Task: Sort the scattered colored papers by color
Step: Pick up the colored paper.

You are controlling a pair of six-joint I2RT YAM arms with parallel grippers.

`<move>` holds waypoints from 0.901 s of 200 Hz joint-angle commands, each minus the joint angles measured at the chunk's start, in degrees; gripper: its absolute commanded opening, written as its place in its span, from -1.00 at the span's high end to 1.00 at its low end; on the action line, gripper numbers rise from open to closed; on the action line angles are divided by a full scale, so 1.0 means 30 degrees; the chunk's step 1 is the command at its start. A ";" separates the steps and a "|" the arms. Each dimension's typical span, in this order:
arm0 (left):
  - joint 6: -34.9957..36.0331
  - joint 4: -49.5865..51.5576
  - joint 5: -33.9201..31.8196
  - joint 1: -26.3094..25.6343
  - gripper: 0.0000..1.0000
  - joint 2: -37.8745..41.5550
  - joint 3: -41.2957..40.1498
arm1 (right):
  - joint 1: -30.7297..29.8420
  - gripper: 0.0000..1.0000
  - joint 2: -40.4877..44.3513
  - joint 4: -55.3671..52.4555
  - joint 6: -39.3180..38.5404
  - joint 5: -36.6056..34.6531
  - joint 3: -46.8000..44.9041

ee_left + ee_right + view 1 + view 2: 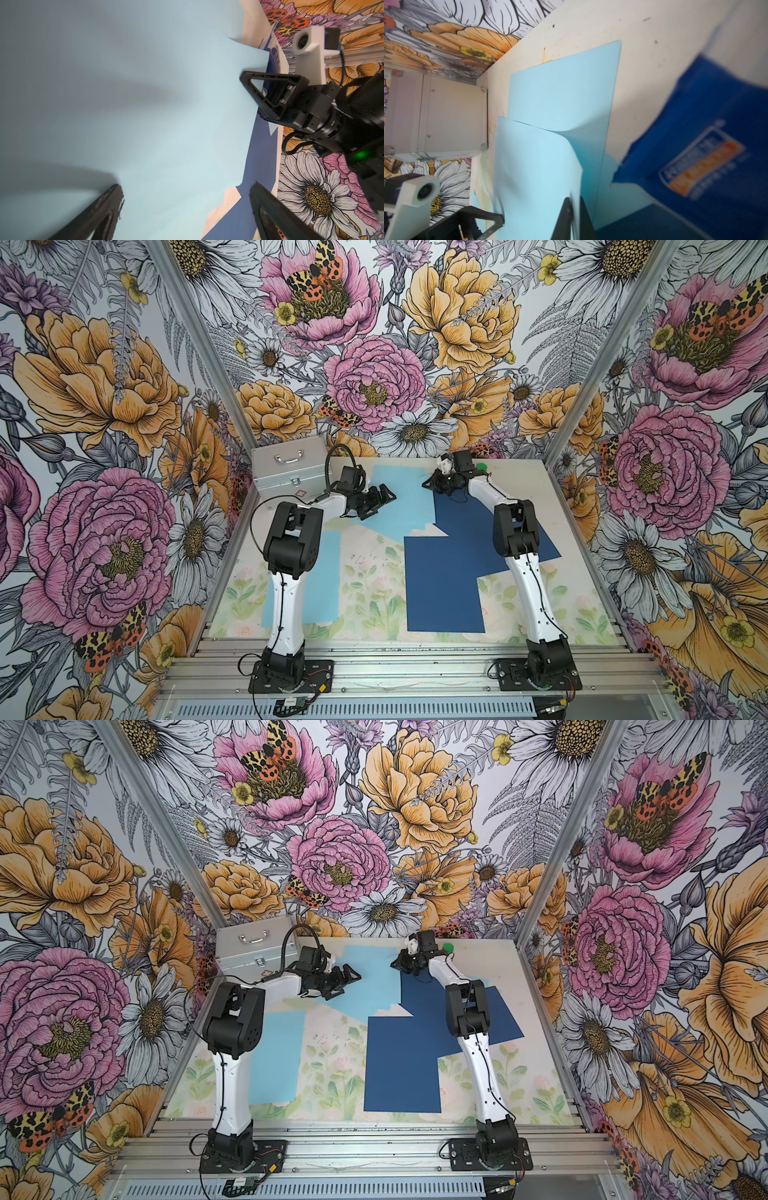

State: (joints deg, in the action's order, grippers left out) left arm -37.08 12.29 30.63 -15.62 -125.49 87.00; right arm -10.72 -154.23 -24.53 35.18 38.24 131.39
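White-shelled arms (534,597) — black joints (293,539), black cables (285,145), screwed base plates (510,677)

Navy papers (440,572) overlap right; sky-blue papers (403,497) left

at least four light blue papers (324,572), at least three navy papers (444,585)

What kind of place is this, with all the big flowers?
Probably a robot practice booth: a left arm and right arm bolted to a metal rail, flower-printed walls boxing in one small table, dark blue papers laid out for sorting.
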 commanded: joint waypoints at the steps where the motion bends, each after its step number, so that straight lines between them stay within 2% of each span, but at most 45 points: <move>1: 0.0173 0.0384 0.0366 -0.0017 -0.96 -0.0750 -0.0023 | -0.0002 0.99 0.0289 0.0134 -0.0212 0.0105 0.0474; 81: -0.0048 0.1087 0.0559 0.0296 -0.96 0.0851 0.0624 | 0.0445 1.00 0.3127 -0.0209 -0.0978 -0.0606 -0.1250; 140: -0.2152 0.1058 -0.0647 0.0119 -0.96 0.4621 -0.0864 | 0.0512 1.00 0.4983 -0.0288 -0.1084 -0.1369 -0.2270; 180: -0.5059 -0.0462 -0.1040 -0.0856 -0.96 0.6876 -0.3183 | 0.0531 1.00 0.6909 -0.0292 -0.1077 -0.2443 -0.3376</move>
State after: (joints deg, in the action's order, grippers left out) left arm -45.41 15.00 29.45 -15.92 -108.36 82.11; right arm -9.17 -138.82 -25.43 32.95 34.00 122.98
